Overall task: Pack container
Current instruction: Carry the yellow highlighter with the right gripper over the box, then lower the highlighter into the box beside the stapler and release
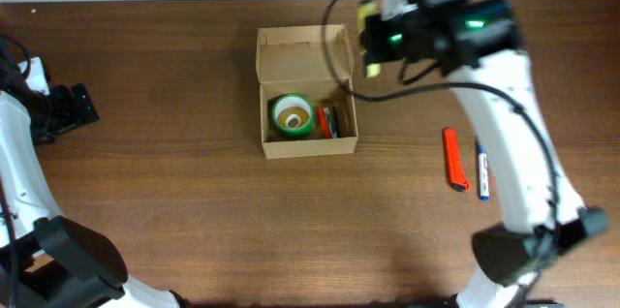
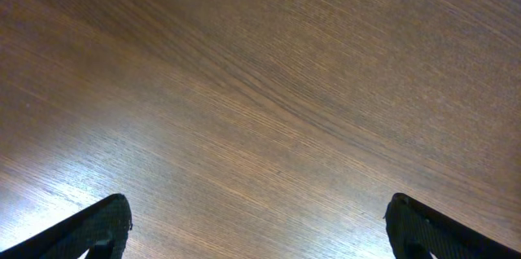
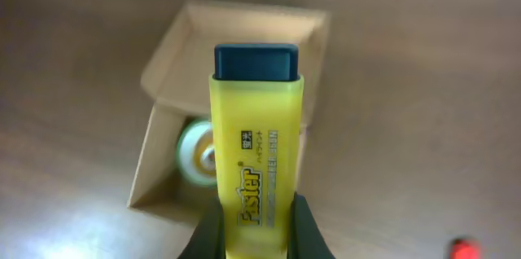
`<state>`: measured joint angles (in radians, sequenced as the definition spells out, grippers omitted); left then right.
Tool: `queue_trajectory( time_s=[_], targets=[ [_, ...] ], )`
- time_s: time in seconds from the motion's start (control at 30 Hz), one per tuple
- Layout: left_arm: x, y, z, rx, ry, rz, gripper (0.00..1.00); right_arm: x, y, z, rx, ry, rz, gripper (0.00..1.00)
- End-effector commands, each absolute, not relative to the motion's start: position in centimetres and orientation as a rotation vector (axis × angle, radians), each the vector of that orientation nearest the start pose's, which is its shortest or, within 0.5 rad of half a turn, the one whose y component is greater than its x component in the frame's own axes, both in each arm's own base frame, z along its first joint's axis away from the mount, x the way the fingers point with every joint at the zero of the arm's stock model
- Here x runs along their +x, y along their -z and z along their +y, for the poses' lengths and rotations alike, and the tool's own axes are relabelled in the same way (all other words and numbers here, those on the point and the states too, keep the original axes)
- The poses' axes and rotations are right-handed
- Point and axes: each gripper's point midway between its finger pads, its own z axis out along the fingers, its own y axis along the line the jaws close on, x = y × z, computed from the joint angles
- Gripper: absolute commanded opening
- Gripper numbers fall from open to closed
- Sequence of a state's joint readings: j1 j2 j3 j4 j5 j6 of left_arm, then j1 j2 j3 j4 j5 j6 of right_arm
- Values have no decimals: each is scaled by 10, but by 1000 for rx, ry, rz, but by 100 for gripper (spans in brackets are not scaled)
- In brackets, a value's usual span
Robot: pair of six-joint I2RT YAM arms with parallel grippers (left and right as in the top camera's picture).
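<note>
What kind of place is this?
Probably an office or lab desk: a brown wood-grain table, a small tan cardboard box holding a green tape roll, and stationery, namely a yellow plastic highlighter, a red utility knife and a blue pen.

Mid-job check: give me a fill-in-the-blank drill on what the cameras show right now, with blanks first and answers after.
The right end effector is shut on a ____ plastic highlighter with a dark cap.
Inside the open tan cardboard box lies a roll of tape coloured ____.
Outside the box, on the brown wooden table, lie an orange-red utility knife and a ____ pen.
The left end effector hangs ____ over bare wood.
Missing words: yellow; green; blue; open.
</note>
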<state>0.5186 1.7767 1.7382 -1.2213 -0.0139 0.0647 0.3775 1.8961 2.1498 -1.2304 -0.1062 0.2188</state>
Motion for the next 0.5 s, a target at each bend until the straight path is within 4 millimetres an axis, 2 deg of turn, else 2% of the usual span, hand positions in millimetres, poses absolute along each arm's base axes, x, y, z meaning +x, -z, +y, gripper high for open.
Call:
queue_trajectory(
  time_s=[0.0,0.1,0.17,0.33,0.47],
  targets=[
    [343,-184,199,-622,-138,2785,99,421,-239,213,-181,-337,2689,4],
    [343,-184,199,-622,-138,2785,100,416,-215,234,-235,-302,2737,4],
    [343,-184,199,-621,-138,2785,100,417,-200,239,-240,-237,2757,4],
    [343,-184,199,-622,-138,2785,99,420,-167,238,-260,-96,2809,4],
    [343,-184,199,-622,-138,2785,100,422,-148,230,-256,-4,2836,4]
  ],
)
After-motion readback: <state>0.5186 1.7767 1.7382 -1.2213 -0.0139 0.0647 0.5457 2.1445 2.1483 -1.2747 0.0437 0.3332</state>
